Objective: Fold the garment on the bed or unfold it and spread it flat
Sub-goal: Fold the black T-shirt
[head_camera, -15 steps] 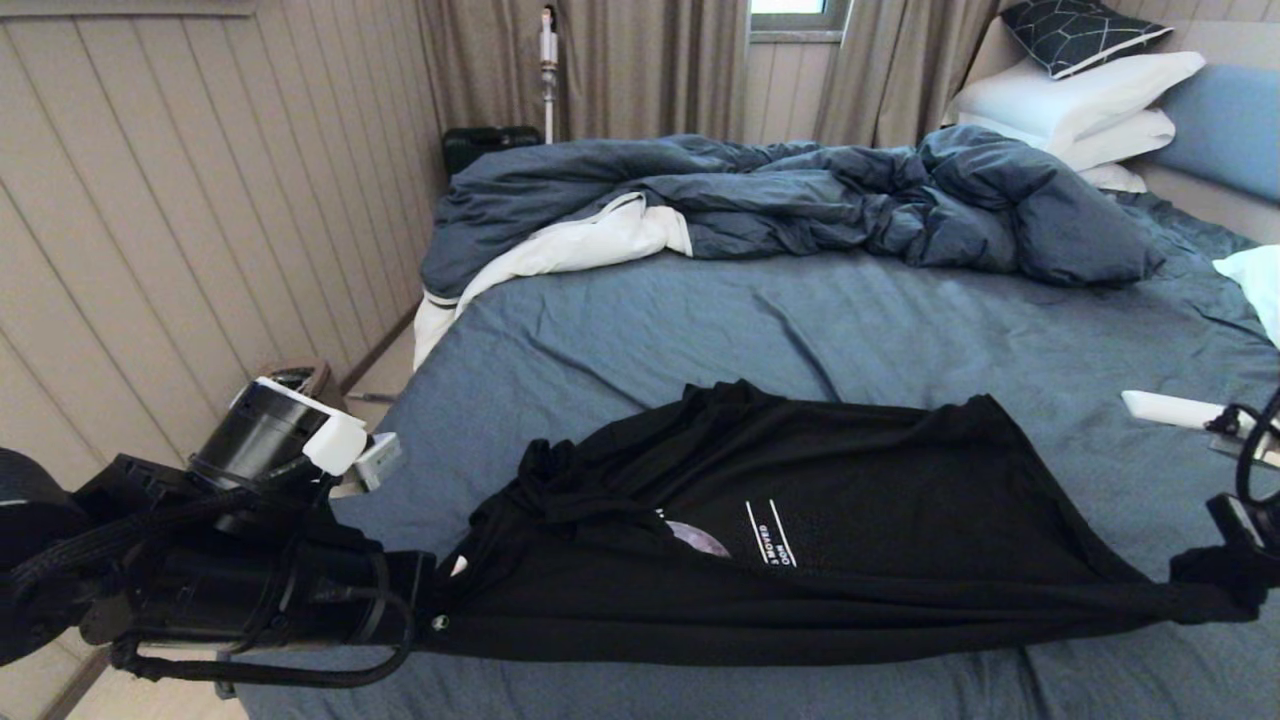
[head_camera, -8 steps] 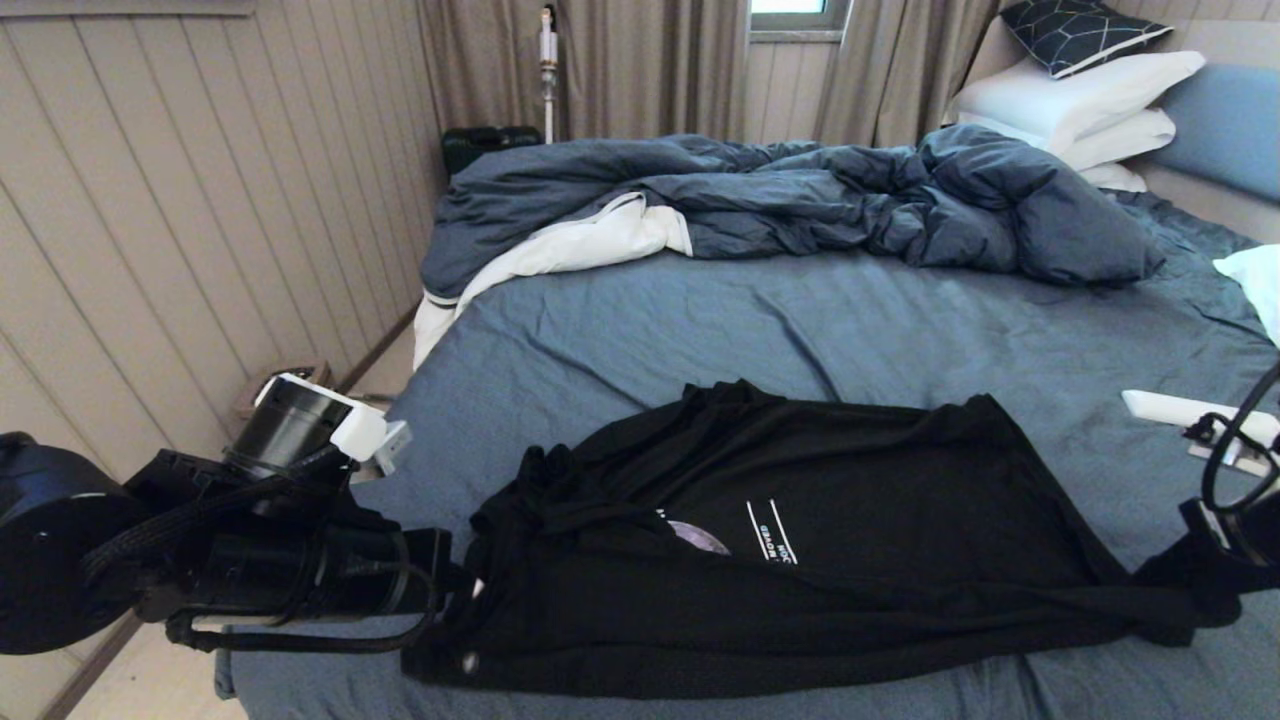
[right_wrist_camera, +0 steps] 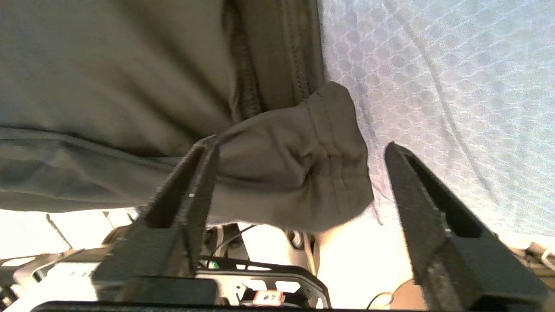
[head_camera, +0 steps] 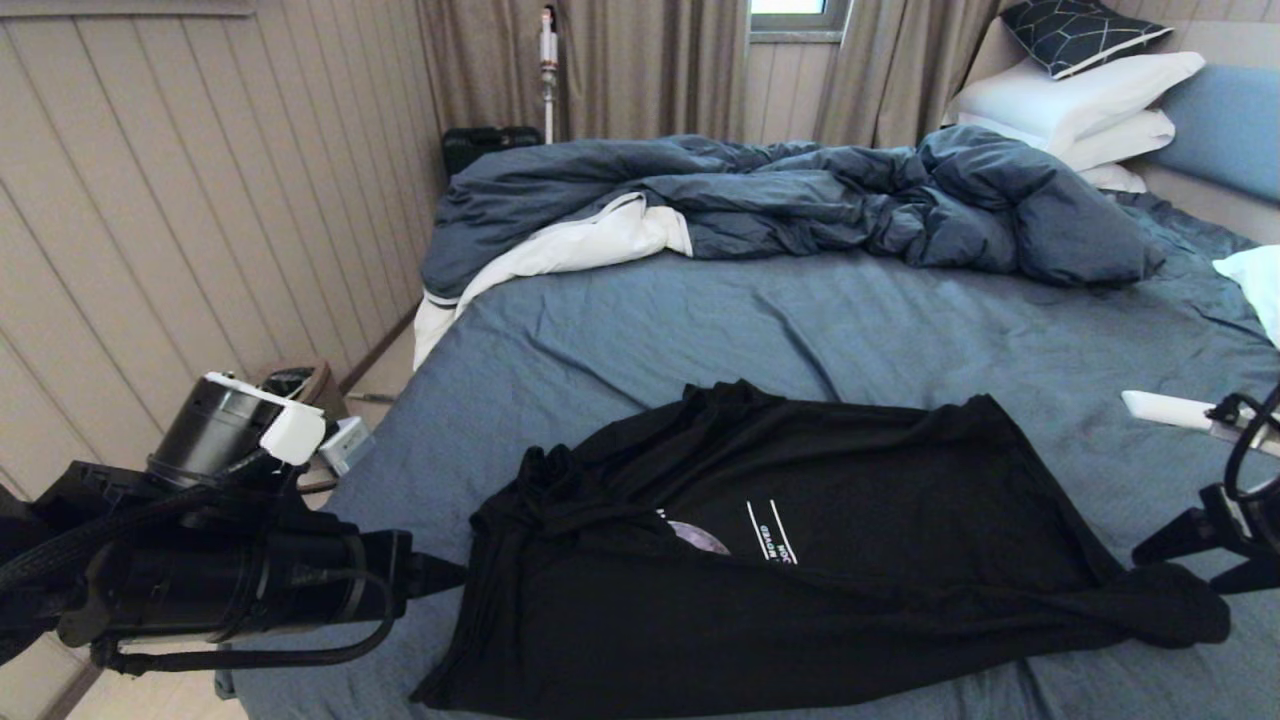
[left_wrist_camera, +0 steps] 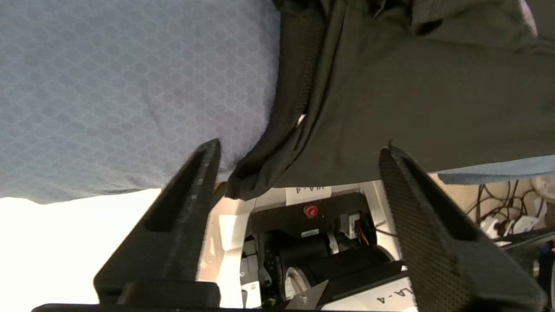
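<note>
The garment (head_camera: 800, 560), a black T-shirt with two white lines and white lettering showing, lies loosely spread along the front of the bed (head_camera: 800, 330), with folds bunched at its left end. My left gripper (head_camera: 445, 577) stands open just off the shirt's left edge. From the left wrist, that gripper (left_wrist_camera: 300, 147) has a shirt corner (left_wrist_camera: 412, 86) lying loose between its wide jaws. My right gripper (head_camera: 1175, 572) is open at the shirt's right tip. The right wrist view shows this gripper (right_wrist_camera: 301, 144) with a bunched corner (right_wrist_camera: 303, 173) between the jaws, one finger (right_wrist_camera: 190, 190) against it.
A rumpled dark blue duvet (head_camera: 800, 200) with white lining fills the bed's far side, and white pillows (head_camera: 1080, 95) are stacked at the back right. A white bar-shaped object (head_camera: 1170, 408) lies on the sheet at the right. A panelled wall (head_camera: 200, 200) runs along the left.
Both grippers opened and let go of the shirt. Its taut, lifted front edge dropped and slackened onto the sheet. The left arm drew back to the left.
</note>
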{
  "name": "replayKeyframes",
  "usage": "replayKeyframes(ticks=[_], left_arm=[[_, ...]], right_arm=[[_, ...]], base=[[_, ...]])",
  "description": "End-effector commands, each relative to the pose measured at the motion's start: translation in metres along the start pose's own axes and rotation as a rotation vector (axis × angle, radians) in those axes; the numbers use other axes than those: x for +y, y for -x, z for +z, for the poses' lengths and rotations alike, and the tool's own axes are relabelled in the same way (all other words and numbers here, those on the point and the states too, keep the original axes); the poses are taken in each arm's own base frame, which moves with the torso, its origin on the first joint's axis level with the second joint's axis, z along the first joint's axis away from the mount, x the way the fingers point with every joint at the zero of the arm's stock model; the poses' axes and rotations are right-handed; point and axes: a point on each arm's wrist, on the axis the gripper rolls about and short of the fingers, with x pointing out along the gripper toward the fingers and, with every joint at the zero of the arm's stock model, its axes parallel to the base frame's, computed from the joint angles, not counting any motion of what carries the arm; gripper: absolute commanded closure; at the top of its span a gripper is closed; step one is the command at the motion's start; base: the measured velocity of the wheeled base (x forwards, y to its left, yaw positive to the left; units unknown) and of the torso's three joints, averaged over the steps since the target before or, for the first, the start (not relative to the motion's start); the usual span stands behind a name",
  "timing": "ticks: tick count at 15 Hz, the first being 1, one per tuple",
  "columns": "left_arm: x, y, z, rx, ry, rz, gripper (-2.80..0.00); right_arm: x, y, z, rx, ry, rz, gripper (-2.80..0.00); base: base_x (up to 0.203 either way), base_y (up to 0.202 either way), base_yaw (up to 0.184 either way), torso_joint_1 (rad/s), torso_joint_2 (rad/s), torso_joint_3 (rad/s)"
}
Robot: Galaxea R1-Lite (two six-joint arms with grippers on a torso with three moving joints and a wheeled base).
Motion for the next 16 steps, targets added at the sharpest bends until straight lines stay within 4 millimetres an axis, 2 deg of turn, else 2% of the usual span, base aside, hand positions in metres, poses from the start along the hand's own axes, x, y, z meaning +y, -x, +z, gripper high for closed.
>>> replayKeyframes(ticks=[1,6,14,15,16], left_arm=[[0.001,0.004,0.001,-0.018,0.007,-0.004,-2.8],[-0.003,-0.001,0.011,-0.021,0.01,-0.006,-2.8],[-0.001,-0.007,0.014,-0.011,0.019,0.002,-2.8],[-0.002,-0.007,0.016,-0.02,0.021,-0.001,-1.87],[-0.003,-0.006,0.018,-0.027,0.023,-0.003,0.0]], right_arm=[[0.006,0.013,-0.006,-0.028,0.011,-0.006,-2.8],[0.011,0.006,-0.037,0.048,-0.014,0.01,-2.8],[0.005,0.007,-0.043,0.054,-0.045,-0.008,-2.8],[0.003,0.009,-0.045,0.049,-0.053,-0.012,-2.8],[0.002,0.009,-0.048,0.052,-0.063,-0.013,-2.8]], base=[[0.0,0.0,0.0,0.0,0.0,0.0],[0.0,0.0,0.0,0.0,0.0,0.0],[0.0,0.0,0.0,0.0,0.0,0.0],[0.0,0.0,0.0,0.0,0.0,0.0],[0.0,0.0,0.0,0.0,0.0,0.0]])
